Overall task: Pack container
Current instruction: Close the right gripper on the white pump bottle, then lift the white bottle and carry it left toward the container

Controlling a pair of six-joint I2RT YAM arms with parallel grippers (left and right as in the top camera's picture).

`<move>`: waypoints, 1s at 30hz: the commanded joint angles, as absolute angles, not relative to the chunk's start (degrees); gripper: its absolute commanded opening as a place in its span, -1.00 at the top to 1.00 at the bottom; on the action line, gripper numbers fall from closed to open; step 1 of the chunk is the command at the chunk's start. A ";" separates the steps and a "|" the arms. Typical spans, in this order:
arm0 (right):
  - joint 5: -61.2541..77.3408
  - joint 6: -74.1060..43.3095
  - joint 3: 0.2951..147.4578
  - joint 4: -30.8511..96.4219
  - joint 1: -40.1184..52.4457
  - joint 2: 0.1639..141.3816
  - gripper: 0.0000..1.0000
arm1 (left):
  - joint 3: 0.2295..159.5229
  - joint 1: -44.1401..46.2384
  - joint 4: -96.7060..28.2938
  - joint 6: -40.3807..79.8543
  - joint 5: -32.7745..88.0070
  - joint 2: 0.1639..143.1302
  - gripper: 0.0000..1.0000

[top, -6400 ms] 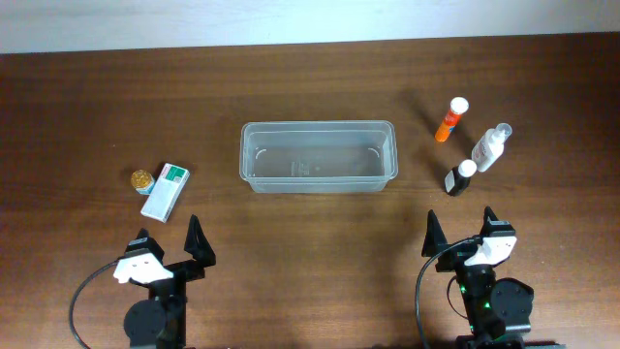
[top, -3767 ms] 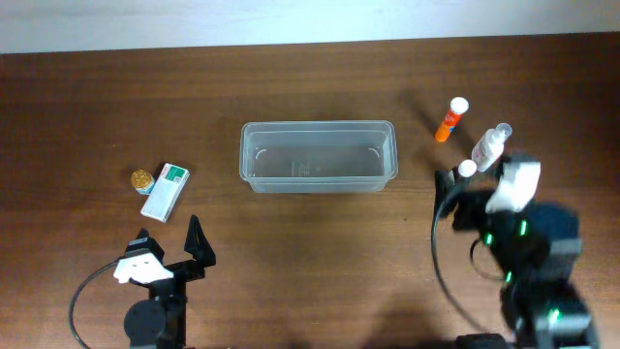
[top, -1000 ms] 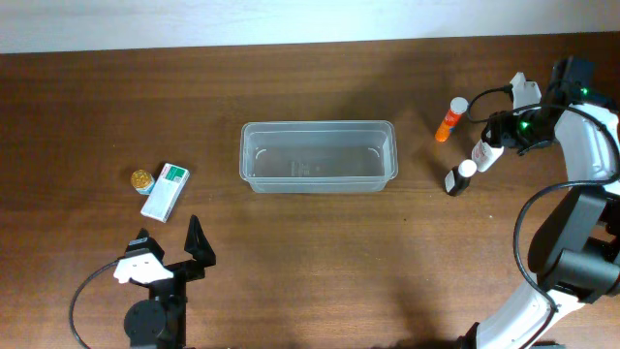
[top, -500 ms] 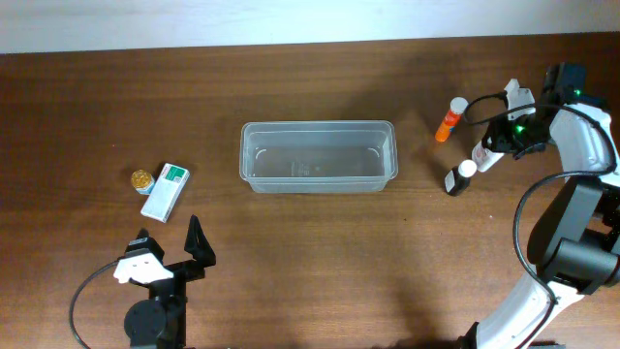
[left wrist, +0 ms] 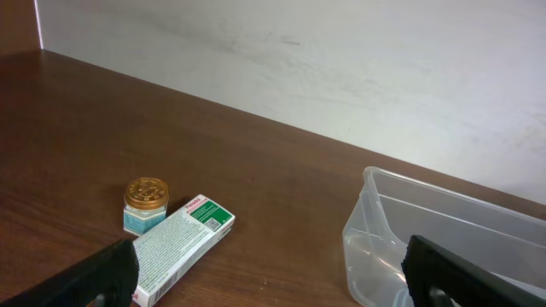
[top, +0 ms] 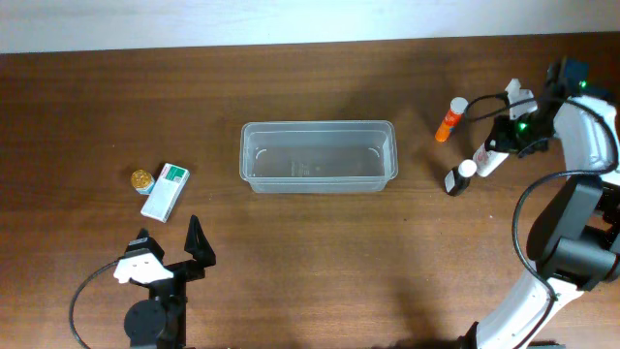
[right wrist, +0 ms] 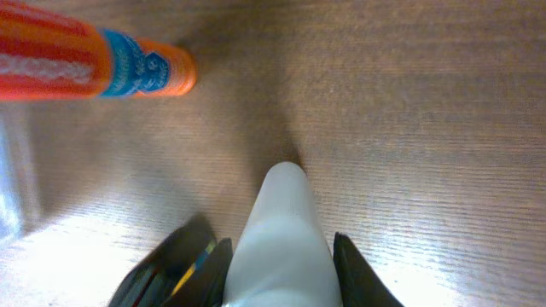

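The clear container [top: 318,155] stands mid-table, its near end visible as a rounded corner [left wrist: 444,230] in the left wrist view. At the far right, my right gripper [top: 501,142] is shut on a white bottle [top: 490,158], whose pale body [right wrist: 281,239] fills the gap between both black fingers [right wrist: 354,273]. An orange tube [top: 449,119] lies just beyond it, and a dark bottle with a white cap [top: 458,177] stands beside it. My left gripper [top: 194,247] rests open near the front edge, holding nothing.
A white-and-green box [top: 164,190] and a small gold-lidded jar [top: 142,179] lie left of the container, both ahead of the left gripper [left wrist: 281,290]. The orange tube [right wrist: 85,60] and the dark bottle [right wrist: 166,264] crowd the white bottle's left side.
My right gripper's fingers have closed onto the white bottle, and the arm has moved a long way, from the front right up to the bottles. The left arm has not moved.
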State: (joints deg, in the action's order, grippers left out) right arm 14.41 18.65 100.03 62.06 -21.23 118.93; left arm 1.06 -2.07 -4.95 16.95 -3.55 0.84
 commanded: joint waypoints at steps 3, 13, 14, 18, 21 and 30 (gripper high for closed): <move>14.11 18.28 114.80 70.48 -21.41 118.32 0.70 | 0.67 -2.42 -4.80 16.47 -2.92 0.34 -0.99; 11.84 11.16 137.29 84.62 -20.78 118.32 0.71 | 0.67 -2.42 -4.80 16.47 -2.92 0.34 -0.99; 11.84 10.31 138.93 85.62 -20.34 118.32 0.70 | 0.67 -2.42 -4.80 16.47 -2.92 0.34 -0.99; 12.19 6.00 143.79 88.79 -17.19 118.32 0.71 | 0.67 -2.42 -4.80 16.47 -2.92 0.34 -0.99; 13.63 2.81 145.08 89.17 -13.58 118.32 0.71 | 0.67 -2.42 -4.80 16.47 -2.92 0.34 -0.99; 14.00 -2.28 144.88 86.35 0.99 118.34 0.70 | 0.67 -2.42 -4.80 16.47 -2.92 0.34 -0.99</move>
